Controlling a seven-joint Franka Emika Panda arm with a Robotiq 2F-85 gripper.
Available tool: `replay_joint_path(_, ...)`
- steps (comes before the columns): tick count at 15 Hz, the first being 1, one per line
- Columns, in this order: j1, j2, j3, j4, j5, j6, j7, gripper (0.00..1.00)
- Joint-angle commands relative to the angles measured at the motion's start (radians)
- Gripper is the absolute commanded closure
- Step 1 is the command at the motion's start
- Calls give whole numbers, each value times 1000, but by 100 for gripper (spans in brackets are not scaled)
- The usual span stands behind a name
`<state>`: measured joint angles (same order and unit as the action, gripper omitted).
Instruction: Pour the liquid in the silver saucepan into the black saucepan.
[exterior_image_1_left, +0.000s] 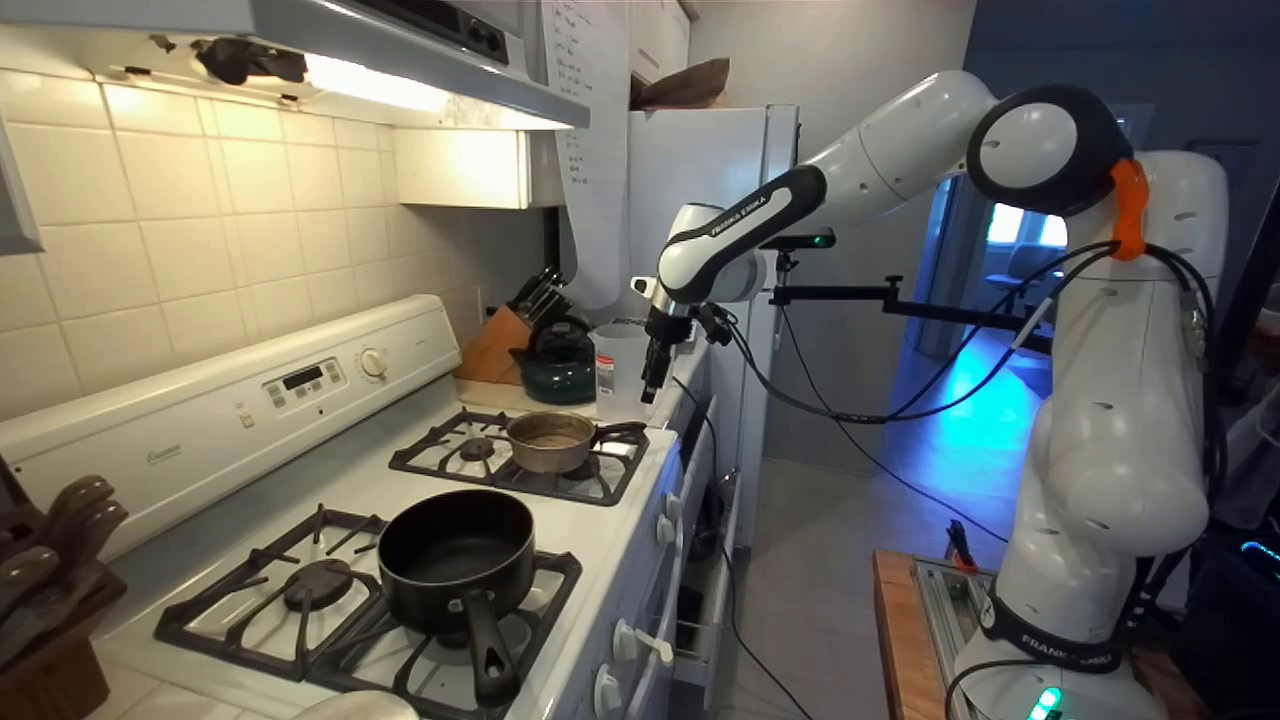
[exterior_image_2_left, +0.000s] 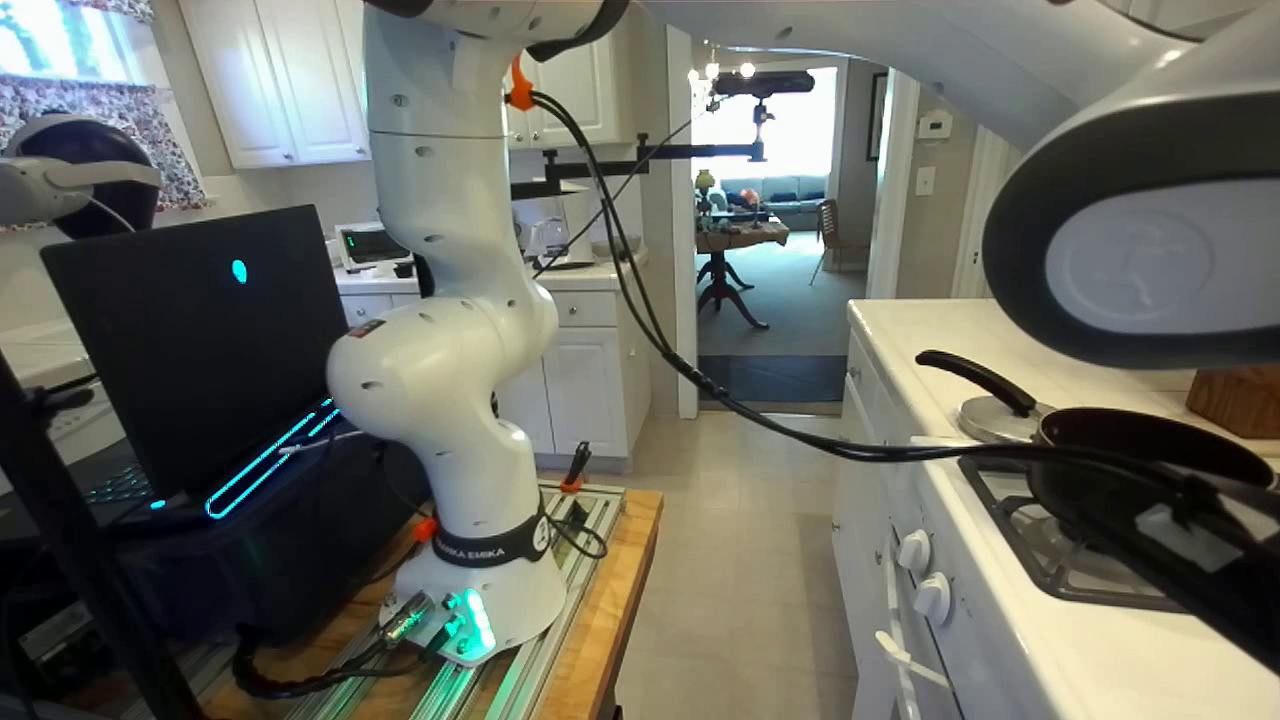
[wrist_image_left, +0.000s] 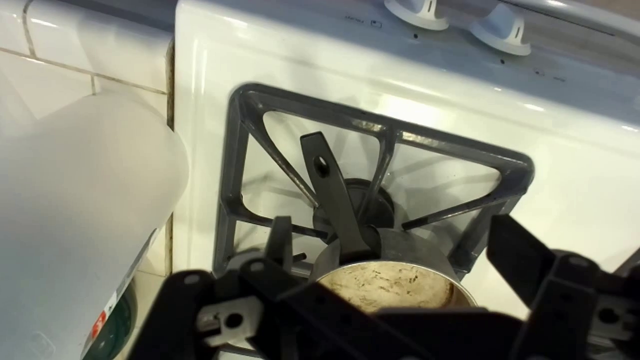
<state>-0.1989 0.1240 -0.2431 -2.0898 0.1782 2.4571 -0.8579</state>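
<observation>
One jug (exterior_image_1_left: 622, 365) and a kettle (exterior_image_1_left: 560, 375) stand beside the stove (exterior_image_1_left: 350, 475); on it sit the black pan (exterior_image_1_left: 425, 592) and, nearer them, the silver pan (exterior_image_1_left: 552, 456). The wide-jawed gripper (wrist_image_left: 391, 222) points down, seemingly over that pan's handle (wrist_image_left: 332, 197).

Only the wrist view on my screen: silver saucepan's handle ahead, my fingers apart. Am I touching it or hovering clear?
Observer: Clear. In an exterior view, the gripper hangs higher than the dark handle of the silver saucepan, with a visible gap between them.
Operator: Good. And where do I pour?
Observer: The black saucepan stands on the same stove, nearer the camera than the silver saucepan in that exterior view.
Operator: Which way is it turned?
Observer: Its long handle points away from the silver saucepan.
</observation>
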Motion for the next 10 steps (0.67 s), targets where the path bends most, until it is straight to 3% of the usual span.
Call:
replay_joint_path(1,-32,46,28,39,-8,-7,3,0)
replay_joint_path(10,-66,173,88,130,0,28,-52,0)
